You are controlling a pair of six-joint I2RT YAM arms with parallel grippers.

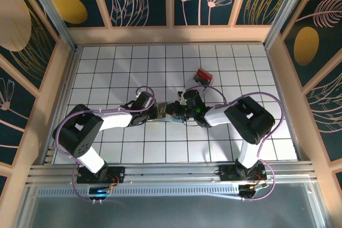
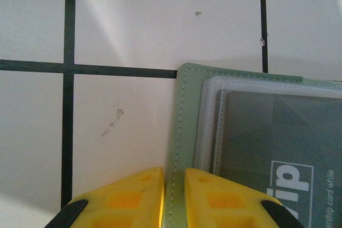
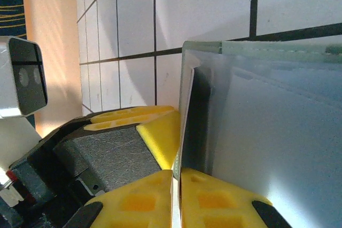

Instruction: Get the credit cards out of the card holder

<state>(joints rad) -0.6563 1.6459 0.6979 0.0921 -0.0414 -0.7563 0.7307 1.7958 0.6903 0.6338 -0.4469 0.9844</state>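
Observation:
The card holder (image 2: 186,105) is grey-green with a stitched rim and lies on the white tiles in the left wrist view. A dark credit card (image 2: 267,137) with white lettering sits inside its clear pocket. My left gripper (image 2: 173,173) is shut on the holder's left edge. In the right wrist view a panel of the card holder (image 3: 278,132) stands on edge. My right gripper (image 3: 176,173) is shut on its thin pale rim, and the left gripper's yellow fingers (image 3: 157,129) press that rim from the other side. From above, both grippers (image 1: 159,111) (image 1: 173,111) meet at the table's middle and cover the holder.
A clear plastic box (image 1: 203,76) with red and black contents lies just behind the right gripper. The white tiled table (image 1: 107,73) is enclosed by wooden side walls (image 1: 59,78). The left arm's wrist camera housing (image 3: 24,78) is close to the right gripper.

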